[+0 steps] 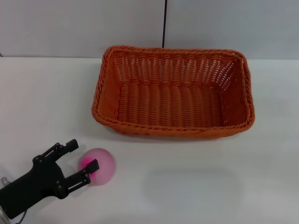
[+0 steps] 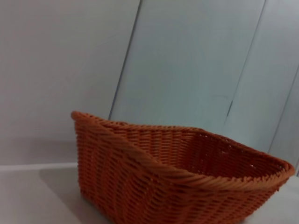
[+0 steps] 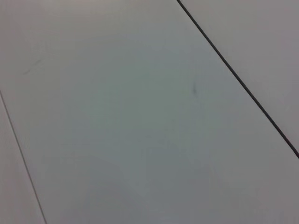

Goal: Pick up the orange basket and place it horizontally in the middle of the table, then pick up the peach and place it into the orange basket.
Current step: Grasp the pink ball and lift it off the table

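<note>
The orange basket (image 1: 170, 129) lies lengthwise across the middle of the white table (image 1: 215, 182), toward its back, and nothing is inside it. The left wrist view shows nearly the whole orange basket (image 2: 159, 186) from low down. The pale pink peach (image 1: 104, 169) with its magenta blotch rests on the table at the front left, apart from the basket. My left gripper (image 1: 81, 156) is open right at the peach's left side; one black fingertip (image 1: 92, 165) overlaps the fruit, the other (image 1: 71, 145) stands off it. The right gripper is out of view.
Behind the table stands a grey panelled wall (image 1: 70, 28) with a dark vertical seam (image 1: 164, 23). The right wrist view holds only grey wall panels (image 3: 140, 116). Bare tabletop stretches in front of and to the right of the basket.
</note>
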